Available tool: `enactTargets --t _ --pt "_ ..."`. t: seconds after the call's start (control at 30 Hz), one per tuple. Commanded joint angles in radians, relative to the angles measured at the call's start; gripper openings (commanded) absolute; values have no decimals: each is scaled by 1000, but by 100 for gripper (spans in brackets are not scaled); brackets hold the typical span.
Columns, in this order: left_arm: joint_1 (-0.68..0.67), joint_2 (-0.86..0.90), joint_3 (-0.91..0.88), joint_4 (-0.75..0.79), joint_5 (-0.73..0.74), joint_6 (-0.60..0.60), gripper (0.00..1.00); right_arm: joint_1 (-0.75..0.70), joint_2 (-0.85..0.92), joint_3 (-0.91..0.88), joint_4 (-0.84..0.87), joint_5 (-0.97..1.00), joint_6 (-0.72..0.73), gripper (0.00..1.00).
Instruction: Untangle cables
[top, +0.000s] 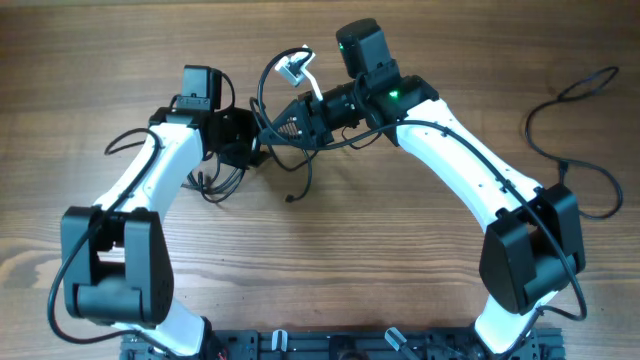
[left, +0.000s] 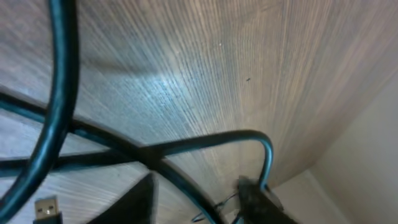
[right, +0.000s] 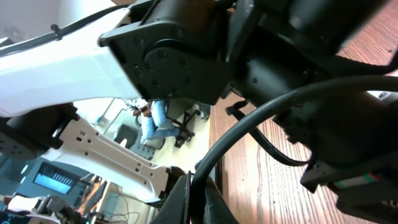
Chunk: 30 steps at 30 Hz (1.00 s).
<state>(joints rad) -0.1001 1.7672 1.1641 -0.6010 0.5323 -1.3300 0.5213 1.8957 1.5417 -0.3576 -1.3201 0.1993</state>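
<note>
Watching from beside the table (top: 330, 270), I'd say the step in hand is teasing one strand out of the knot. The left gripper (top: 248, 148) sits low among the cables (top: 225, 180), which lie bunched between the two wrists. It should take a single cord, not two that cross, and draw it gently toward its own side so the loops slacken rather than cinch. The right gripper (top: 275, 125), just beside it, is pinched tight, seemingly on a cord that arcs into its tips, and it should simply anchor.

The left jaws stand partly open; its wrist view shows crossing cords and a small metal plug (left: 46, 208). Both wrists hide the knot's middle. A lone cord (top: 575, 165) lies well apart, far right.
</note>
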Motion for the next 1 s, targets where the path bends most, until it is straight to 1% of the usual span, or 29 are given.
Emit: enactTargets --t 0.0,0.07,0.17,0.37,0.6,0.67,0.87,0.97 --pt "1 17 -9 5 -1 -9 27 3 -2 3 -6 0 -25 4" --pt "14 17 -9 19 -6 6 20 3 -2 3 -40 58 -14 4" --pt "55 17 -9 18 -6 24 14 3 -2 3 -148 196 -16 4" --pt "148 17 -9 -8 2 127 8 3 -2 3 -345 518 -16 4" --pt "253 17 -9 -68 1 275 6 3 -2 2 -470 797 -12 4" --pt "279 17 -9 -75 1 319 5 3 -2 2 -516 940 4 4" --pt "349 17 -9 -85 1 445 4 2 -2 2 -653 1448 142 4" --pt "379 17 -9 -85 2 491 4 -8 -2 2 -705 1612 188 4"
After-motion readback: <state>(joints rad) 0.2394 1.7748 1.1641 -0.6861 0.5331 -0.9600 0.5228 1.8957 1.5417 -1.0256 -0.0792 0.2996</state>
